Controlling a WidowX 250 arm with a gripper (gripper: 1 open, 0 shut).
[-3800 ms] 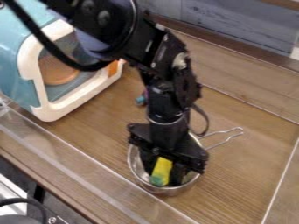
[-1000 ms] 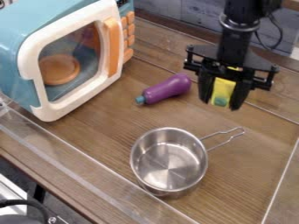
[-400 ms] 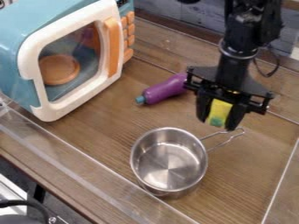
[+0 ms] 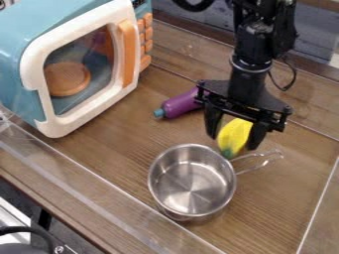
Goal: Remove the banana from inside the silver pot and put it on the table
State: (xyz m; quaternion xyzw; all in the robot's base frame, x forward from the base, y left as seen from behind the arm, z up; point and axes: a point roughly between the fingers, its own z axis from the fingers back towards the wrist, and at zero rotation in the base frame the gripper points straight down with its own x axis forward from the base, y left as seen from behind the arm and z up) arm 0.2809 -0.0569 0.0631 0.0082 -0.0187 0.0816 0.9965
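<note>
The yellow banana (image 4: pixel 235 135) with a green tip hangs slightly tilted between the fingers of my gripper (image 4: pixel 237 132), which points straight down and is shut on it. Its lower tip is just above the table (image 4: pixel 113 149), beside the far right rim of the silver pot (image 4: pixel 192 182). The pot stands empty on the wood, its wire loop handle (image 4: pixel 261 157) pointing right under the gripper.
A purple toy eggplant (image 4: pixel 179 103) lies just left of the gripper. A blue and cream toy microwave (image 4: pixel 66 60) fills the back left. A clear plastic rim (image 4: pixel 93 203) runs along the table's front edge.
The gripper has come down and to the left with the banana, from above the back right of the table to just beside the pot's rim. The banana now sits more tilted.
</note>
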